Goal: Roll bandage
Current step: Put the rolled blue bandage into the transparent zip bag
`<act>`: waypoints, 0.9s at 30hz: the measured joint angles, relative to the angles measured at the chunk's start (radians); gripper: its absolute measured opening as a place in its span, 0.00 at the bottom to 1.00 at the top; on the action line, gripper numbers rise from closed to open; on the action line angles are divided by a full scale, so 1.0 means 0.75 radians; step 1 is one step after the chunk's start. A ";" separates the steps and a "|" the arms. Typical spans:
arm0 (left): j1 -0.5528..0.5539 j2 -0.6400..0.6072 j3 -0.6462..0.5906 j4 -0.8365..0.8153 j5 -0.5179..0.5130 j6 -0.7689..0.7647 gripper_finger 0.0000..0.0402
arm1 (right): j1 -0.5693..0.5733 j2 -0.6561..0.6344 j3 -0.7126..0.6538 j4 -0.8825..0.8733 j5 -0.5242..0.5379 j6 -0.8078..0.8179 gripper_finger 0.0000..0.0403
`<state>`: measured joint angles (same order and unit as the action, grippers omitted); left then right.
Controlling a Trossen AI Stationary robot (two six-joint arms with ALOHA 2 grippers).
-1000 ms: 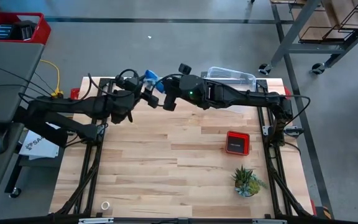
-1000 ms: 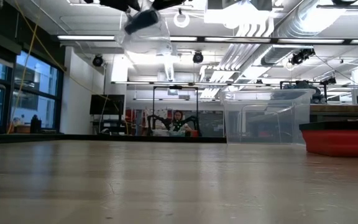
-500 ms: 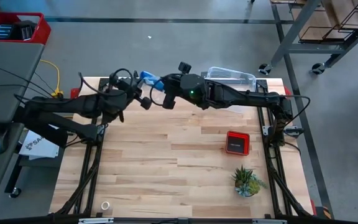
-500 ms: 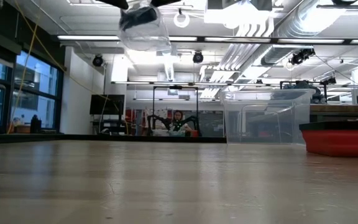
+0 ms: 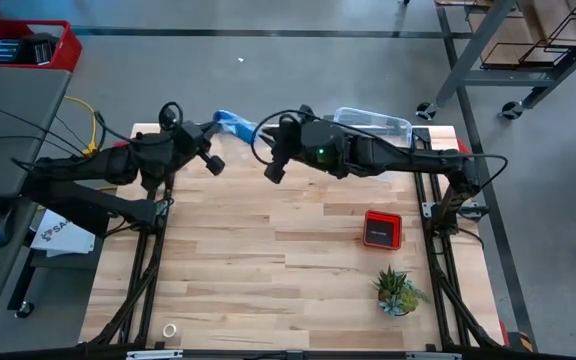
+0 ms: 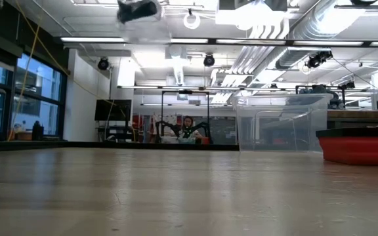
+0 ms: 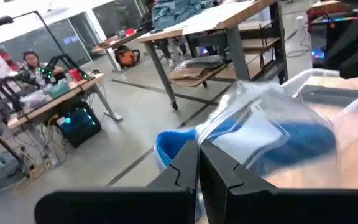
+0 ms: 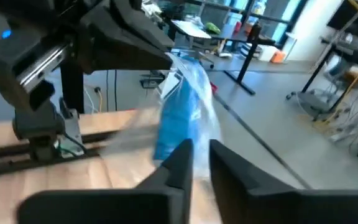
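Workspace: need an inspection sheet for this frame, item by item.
Surface: wooden table, nothing lies under the grippers.
Job's things: blue bandage inside a clear plastic bag, held up at the table's far edge.
Clutter: clear box, red-and-black device, small plant, tape roll.
Grippers: left gripper shut on the bag; right gripper close behind it, a narrow gap between the fingers, holding nothing.
Cables: yellow cable by the left arm's base.
Surroundings: desks, a seated person far behind.
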<state>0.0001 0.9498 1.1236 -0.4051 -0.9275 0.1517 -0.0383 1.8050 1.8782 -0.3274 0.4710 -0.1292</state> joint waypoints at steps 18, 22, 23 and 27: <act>0.038 -0.095 0.162 -0.336 1.076 -0.107 0.00 | -0.139 -0.160 0.000 -0.161 -1.042 0.667 0.42; 0.031 -0.058 0.197 -0.337 1.105 0.003 0.00 | -0.169 -0.147 -0.001 -0.214 -1.314 0.743 0.39; 0.026 -0.043 0.206 -0.347 1.098 0.044 0.00 | -0.169 -0.145 -0.001 -0.232 -1.333 0.739 0.38; 0.002 0.033 0.260 -0.377 1.061 0.269 0.00 | -0.169 -0.138 -0.003 -0.230 -1.338 0.721 0.35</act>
<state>0.0013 0.9749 1.3189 -0.6882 -0.1318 0.3538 -0.1650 1.7012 1.8759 -0.4998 -0.5327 0.4117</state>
